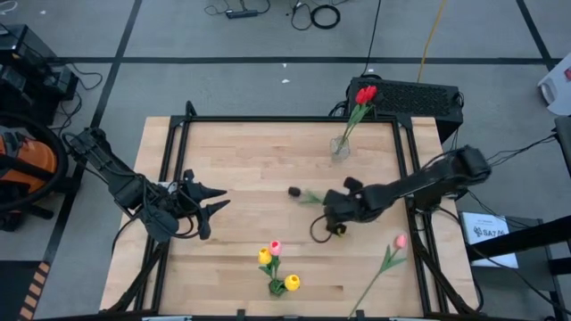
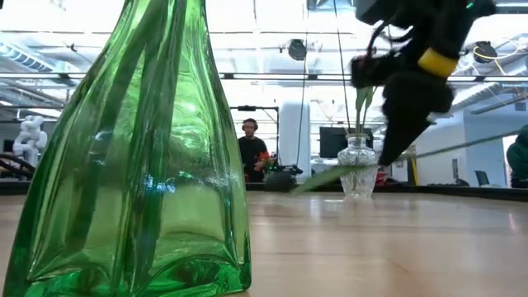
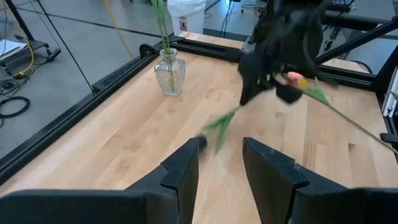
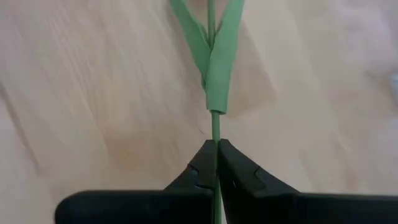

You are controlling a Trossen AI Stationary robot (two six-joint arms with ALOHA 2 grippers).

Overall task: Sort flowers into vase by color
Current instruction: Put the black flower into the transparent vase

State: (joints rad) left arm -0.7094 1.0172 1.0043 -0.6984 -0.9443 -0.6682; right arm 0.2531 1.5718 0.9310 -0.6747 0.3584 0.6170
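My right gripper (image 4: 216, 144) is shut on the thin green stem of a black-headed flower (image 1: 293, 191), right of the table's middle. Its leaves (image 4: 214, 50) fan out beyond the fingers. Red flowers (image 1: 365, 94) stand with their stems in a clear glass vase (image 1: 340, 147) at the far edge. A green vase (image 1: 278, 287) near the front edge holds two yellow heads (image 1: 265, 257) and a pink one (image 1: 276, 247). Another pink flower (image 1: 401, 241) lies flat on the table at the front right. My left gripper (image 3: 221, 162) waits open above the table's left side. My right gripper pinches the stem (image 4: 215, 124) between its two fingertips, just below the leaves. The fingers slant down from the table's right side and cross the stem. In the low view the stem (image 2: 330, 177) slopes down toward its head end; whether the head rests on the table I cannot tell.
A black frame rail (image 1: 406, 169) runs around the wooden table top. In the low view the green vase (image 2: 140, 165) fills the foreground, and a person (image 2: 252, 153) stands in the room far behind the table. Bare wood lies between the two arms.
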